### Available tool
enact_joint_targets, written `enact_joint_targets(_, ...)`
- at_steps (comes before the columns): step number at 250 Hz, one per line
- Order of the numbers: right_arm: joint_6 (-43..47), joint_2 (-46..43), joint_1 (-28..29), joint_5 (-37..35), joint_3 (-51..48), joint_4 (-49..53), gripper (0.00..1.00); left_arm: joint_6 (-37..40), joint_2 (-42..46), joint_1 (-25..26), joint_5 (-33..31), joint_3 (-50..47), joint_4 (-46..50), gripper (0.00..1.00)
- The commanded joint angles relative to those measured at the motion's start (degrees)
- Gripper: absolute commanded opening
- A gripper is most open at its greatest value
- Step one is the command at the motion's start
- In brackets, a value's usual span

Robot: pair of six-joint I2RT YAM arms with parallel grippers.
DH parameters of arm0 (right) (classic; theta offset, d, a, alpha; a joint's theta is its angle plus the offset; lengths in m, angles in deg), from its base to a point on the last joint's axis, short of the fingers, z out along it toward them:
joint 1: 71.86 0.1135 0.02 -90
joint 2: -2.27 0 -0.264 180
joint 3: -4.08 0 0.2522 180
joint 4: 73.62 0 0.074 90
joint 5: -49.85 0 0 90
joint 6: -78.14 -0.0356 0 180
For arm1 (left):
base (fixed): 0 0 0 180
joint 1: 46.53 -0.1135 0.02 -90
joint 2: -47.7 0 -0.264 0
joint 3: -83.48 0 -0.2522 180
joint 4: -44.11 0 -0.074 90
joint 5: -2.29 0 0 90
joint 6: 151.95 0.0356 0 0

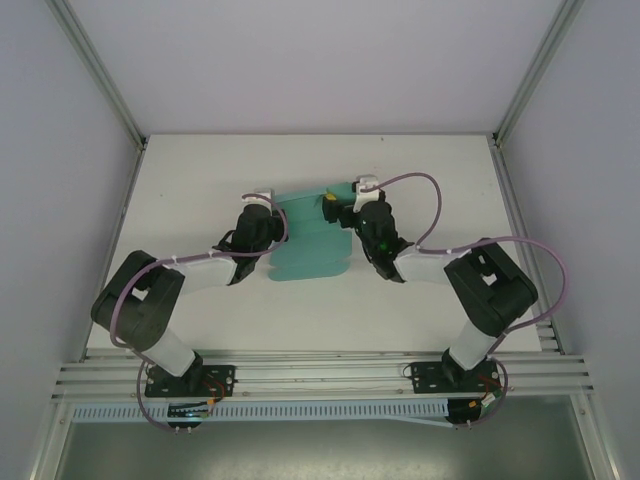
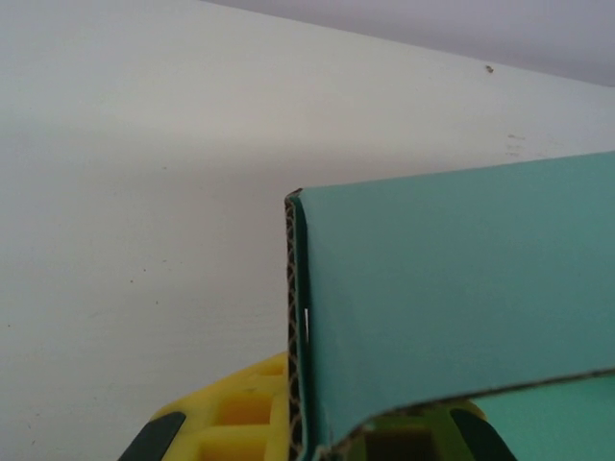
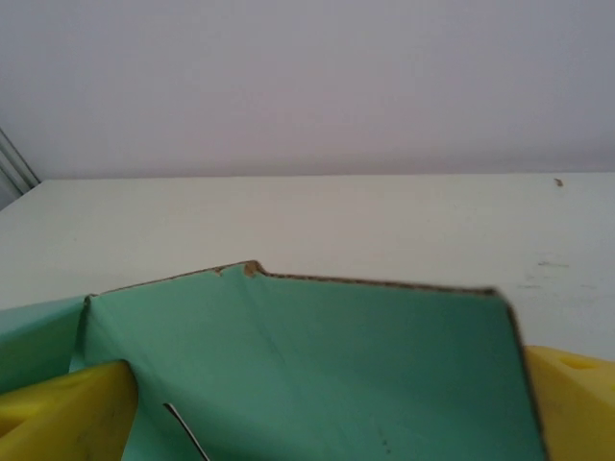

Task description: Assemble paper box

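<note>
The paper box (image 1: 310,245) is a teal-green card sheet lying mid-table, with its far part folded up. My left gripper (image 1: 262,203) stands at the sheet's far left corner. In the left wrist view the left gripper (image 2: 307,437) is shut on an upright folded flap of the paper box (image 2: 461,288), whose corrugated edge runs down between the yellow fingers (image 2: 231,418). My right gripper (image 1: 340,206) is at the far right of the sheet. In the right wrist view the right gripper (image 3: 327,423) is open wide, and a raised panel of the paper box (image 3: 317,355) spans the gap between its yellow fingers (image 3: 58,413).
The white table (image 1: 200,190) is boxed in by pale walls with metal posts (image 1: 100,70) at the back corners. An aluminium rail (image 1: 320,375) carrying both arm bases runs along the near edge.
</note>
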Motion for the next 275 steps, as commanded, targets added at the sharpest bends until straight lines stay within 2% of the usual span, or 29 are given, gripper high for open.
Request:
enact_joint_targets(1,1.2,-6.6,0.3,-2.6,-1.2,4.8,0.99,-0.7,2.3,0.9,0.0,-1.0,0.1,0.00)
enact_joint_targets(42,1.2,-15.9,0.1,-3.3,-5.1,15.2,0.99,-1.1,3.3,0.8,-1.8,-1.4,1.1,0.00)
enact_joint_targets(84,2.5,-23.9,-1.3,-0.9,-5.2,32.6,0.99,-0.8,3.5,0.9,-2.2,-1.1,2.4,0.00)
enact_joint_targets(129,0.3,-27.3,-5.7,6.8,-8.1,41.8,0.99,-0.5,3.5,0.9,-1.9,-1.0,2.4,0.00)
enact_joint_targets(161,-2.7,-25.7,-7.9,8.4,-9.7,41.6,0.99,-0.1,3.1,0.9,-0.8,-0.4,2.5,0.00)
enact_joint_targets(199,-2.8,-19.5,-8.1,9.1,-7.7,39.3,0.99,0.4,2.9,0.9,0.7,-0.1,2.6,0.00)
enact_joint_targets(229,-3.3,-15.7,-8.3,7.1,-6.5,33.6,0.99,0.7,3.1,0.9,1.6,-0.3,2.5,0.00)
enact_joint_targets(275,-1.2,-13.4,-8.5,10.2,-4.3,26.2,0.99,0.8,2.7,0.9,2.9,-0.1,2.6,0.00)
